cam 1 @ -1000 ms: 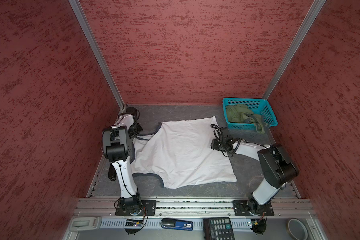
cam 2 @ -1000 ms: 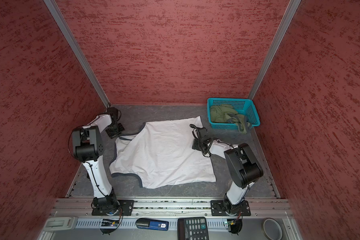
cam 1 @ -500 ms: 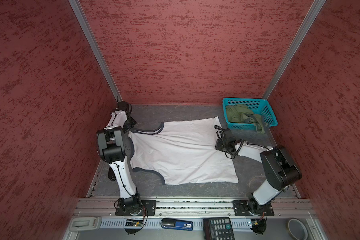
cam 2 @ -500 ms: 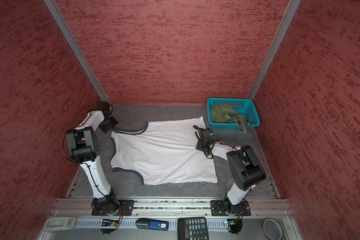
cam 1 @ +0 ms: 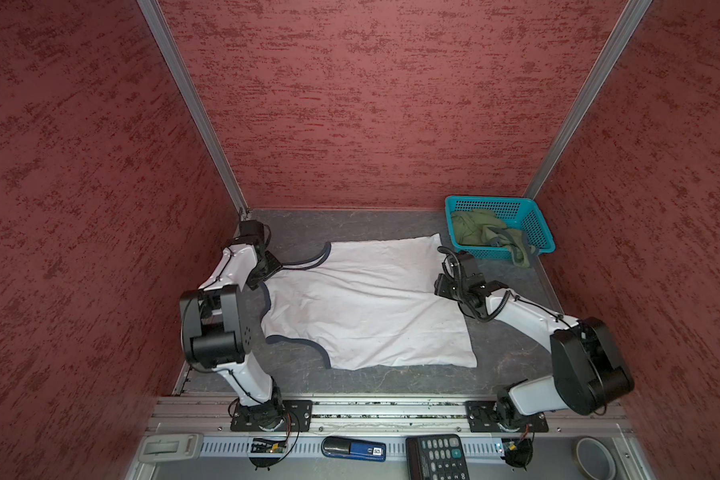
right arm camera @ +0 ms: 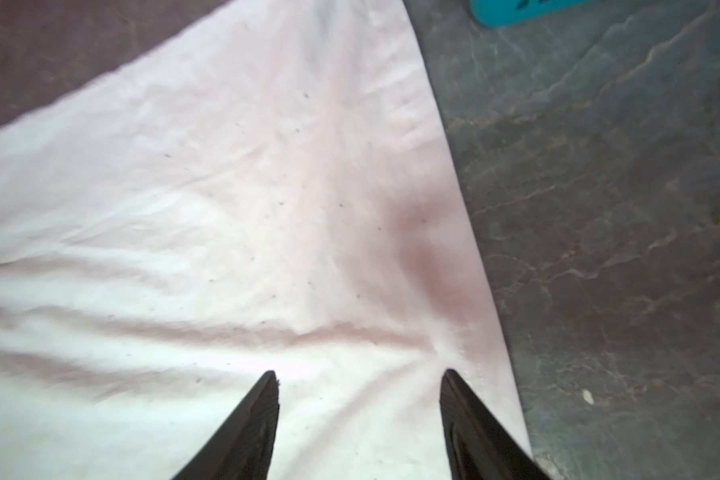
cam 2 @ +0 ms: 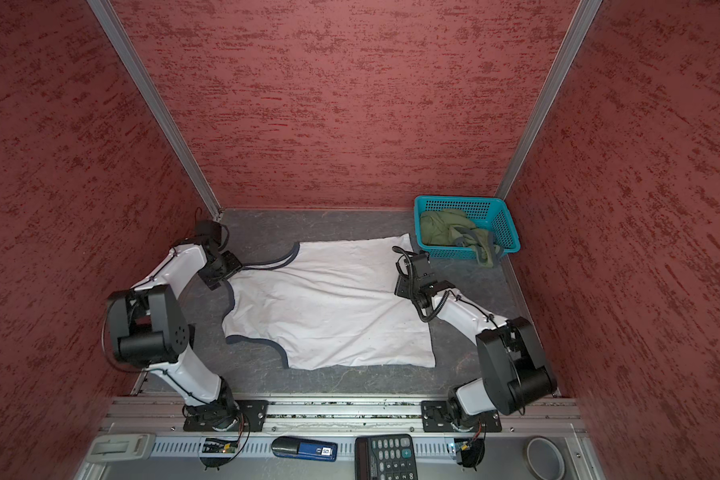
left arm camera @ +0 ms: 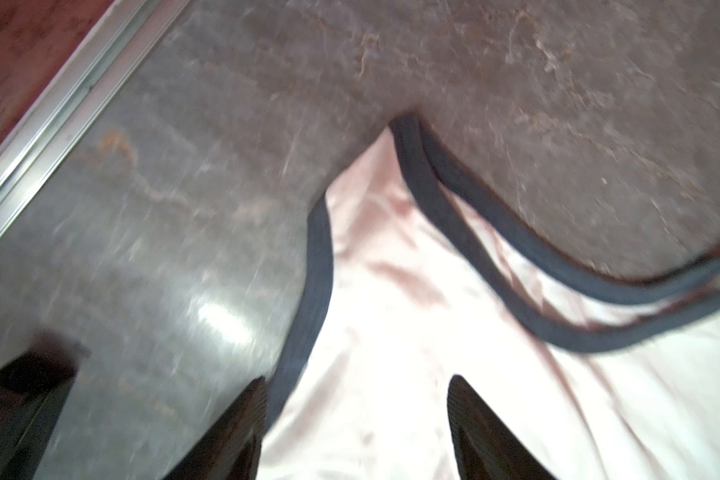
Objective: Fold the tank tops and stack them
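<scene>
The white tank top (cam 1: 366, 303) (cam 2: 329, 307) lies spread flat on the grey table, navy-trimmed straps to the left, hem to the right. My left gripper (cam 1: 273, 266) (cam 2: 225, 270) hovers at the far strap. In the left wrist view it (left arm camera: 356, 380) is open, with white cloth and navy trim (left arm camera: 316, 257) lying under the gap. My right gripper (cam 1: 443, 286) (cam 2: 404, 286) stands open at the hem's far part; in the right wrist view it (right arm camera: 358, 374) spans wrinkled cloth next to the hem edge. The olive green tank top (cam 1: 479, 228) (cam 2: 445, 228) lies crumpled in the basket.
The teal basket (cam 1: 533, 224) (cam 2: 501, 224) sits at the back right corner. Red walls close in three sides. Past the front rail lie a calculator (cam 1: 437, 457), a blue device (cam 1: 354, 449) and a tape roll (cam 1: 595, 457).
The left gripper pulled the strap to the back left, stretching the shirt flat, then opened and let go. The right gripper drifted slightly right along the hem.
</scene>
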